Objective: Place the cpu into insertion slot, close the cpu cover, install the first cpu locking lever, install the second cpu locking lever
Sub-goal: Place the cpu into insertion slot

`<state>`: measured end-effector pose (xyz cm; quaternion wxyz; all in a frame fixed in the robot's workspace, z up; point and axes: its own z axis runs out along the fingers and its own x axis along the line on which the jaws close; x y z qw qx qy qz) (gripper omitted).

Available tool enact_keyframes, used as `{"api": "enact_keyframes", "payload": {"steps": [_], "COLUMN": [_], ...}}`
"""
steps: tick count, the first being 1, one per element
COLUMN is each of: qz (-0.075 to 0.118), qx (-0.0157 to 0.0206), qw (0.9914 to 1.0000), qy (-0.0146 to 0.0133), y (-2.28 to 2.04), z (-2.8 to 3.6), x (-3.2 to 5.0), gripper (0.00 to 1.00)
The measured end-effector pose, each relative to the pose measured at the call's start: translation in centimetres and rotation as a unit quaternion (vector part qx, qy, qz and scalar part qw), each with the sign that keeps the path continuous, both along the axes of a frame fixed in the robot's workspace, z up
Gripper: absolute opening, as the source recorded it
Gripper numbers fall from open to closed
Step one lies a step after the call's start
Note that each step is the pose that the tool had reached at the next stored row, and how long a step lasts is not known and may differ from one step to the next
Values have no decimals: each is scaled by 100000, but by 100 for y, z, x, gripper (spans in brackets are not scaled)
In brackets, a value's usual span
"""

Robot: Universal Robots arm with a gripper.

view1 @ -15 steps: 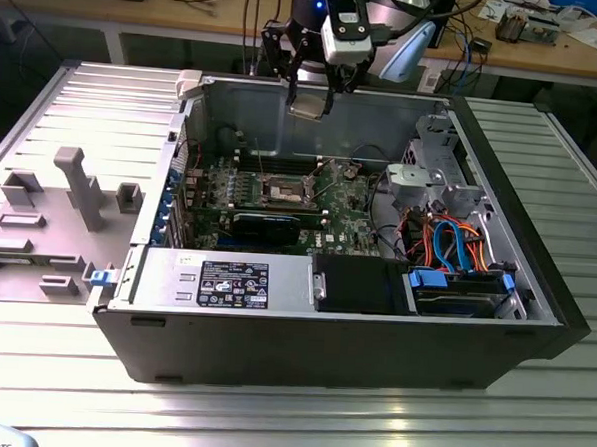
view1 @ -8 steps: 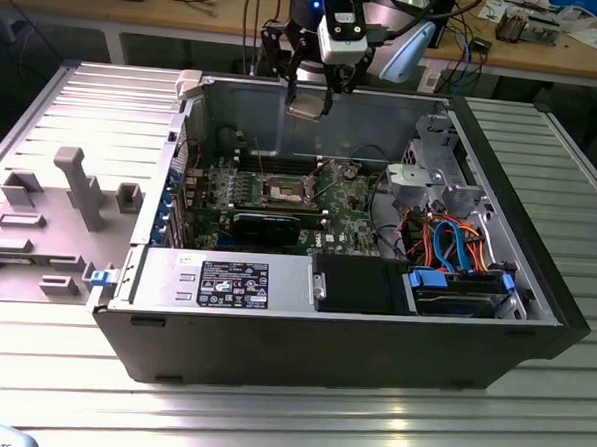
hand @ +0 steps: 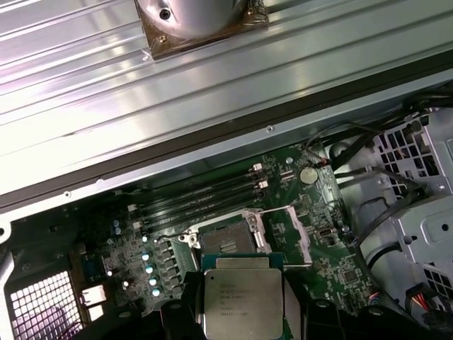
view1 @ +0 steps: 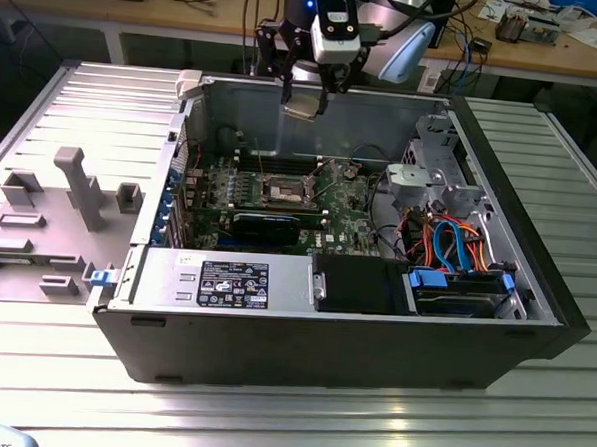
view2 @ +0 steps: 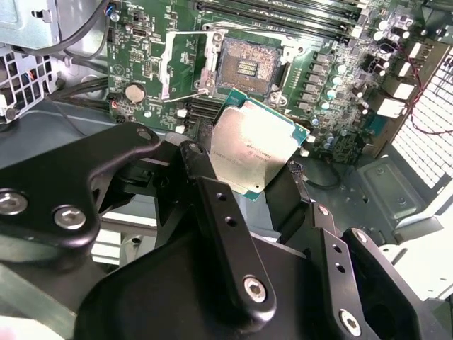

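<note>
Ribbed aluminium planks, dull grey and grooved lengthwise, make up the table (view1: 268,422). On it lies an open black computer case (view1: 322,345) with bare sheet-steel walls. On the case floor we see a green circuit board (view1: 349,211) crowded with small parts. Near the board's middle sits the insertion slot (view1: 283,191), a square socket with a dark centre and a bright metal rim. In the second wrist view the cpu cover (view2: 209,64), a thin silvery frame with a square window, is open beside the socket, which lies bare.

We see the arm hanging over the case's rear wall, its wrist pointing down at the board. The gripper (view1: 305,96) is high above the case floor, near the top of that rear wall. Its matte black fingers (view2: 205,180), flat bars studded with screw heads, are drawn in narrow and pinch the cpu (view2: 255,147) by opposite edges. The cpu is a flat square with a brushed silver-grey top and a green border. It is held in the air, well above the insertion slot and apart from it.
</note>
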<state>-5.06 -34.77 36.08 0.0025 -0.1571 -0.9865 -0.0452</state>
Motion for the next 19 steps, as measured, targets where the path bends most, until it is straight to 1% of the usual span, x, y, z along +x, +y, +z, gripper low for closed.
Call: {"api": "enact_keyframes", "payload": {"steps": [5,9,13,15,16,18,19], "qz": [-160,-357,-2245,-2908,-3409,-5094,-5570], "qx": [1,-7,-29,-44,-53,-58,-63], "qw": [100000,99999,99974,99957,99941,99869,99844], "qy": [-82,-168,-272,-366,-369,-369,-369], "y": [0,0,0,0,0,0,0], "z": [-1,-4,-21,-30,-33,-42,-45], "x": [-50,-62,-62,-62,-62,-62,-62], "gripper": [54,54,54,54,54,54,54]}}
